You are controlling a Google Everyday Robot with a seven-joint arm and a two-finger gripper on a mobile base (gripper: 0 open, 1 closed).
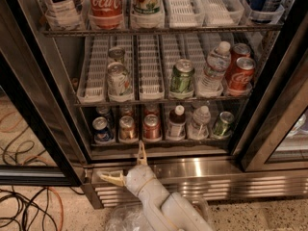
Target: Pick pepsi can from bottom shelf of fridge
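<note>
The pepsi can (102,130), blue with a silver top, stands at the far left front of the bottom shelf (159,149) of the open fridge (221,174). A second can shows behind it. My gripper (124,163) is open, below and in front of the shelf, over the steel base panel. One finger (141,153) points up toward the shelf edge under the orange-brown and red cans. The other finger (109,177) points left. The gripper is empty, below and slightly right of the pepsi can.
On the bottom shelf to the right stand an orange-brown can (127,127), a red can (151,127), a dark bottle (177,123), a clear bottle (199,124) and a green can (223,124). Black door frames (45,129) flank the opening. Cables (29,206) lie on the floor at left.
</note>
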